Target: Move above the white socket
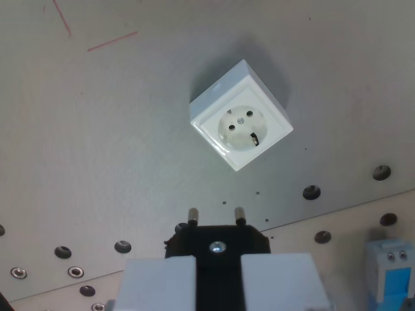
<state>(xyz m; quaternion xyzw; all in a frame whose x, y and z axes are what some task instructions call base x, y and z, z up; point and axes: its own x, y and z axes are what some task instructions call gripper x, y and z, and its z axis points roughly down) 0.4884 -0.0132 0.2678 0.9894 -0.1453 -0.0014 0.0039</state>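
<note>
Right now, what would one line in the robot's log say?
gripper: shut on plug | pins face socket | socket ahead, apart from plug | not yet above it

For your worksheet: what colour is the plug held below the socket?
Black plug, clearest in the wrist view.

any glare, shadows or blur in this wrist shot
Wrist view: soft even light, no harsh glare; the white socket is sharp and casts a faint shadow up and to the right; the pincer holding the black plug at the bottom edge looks slightly soft.
</note>
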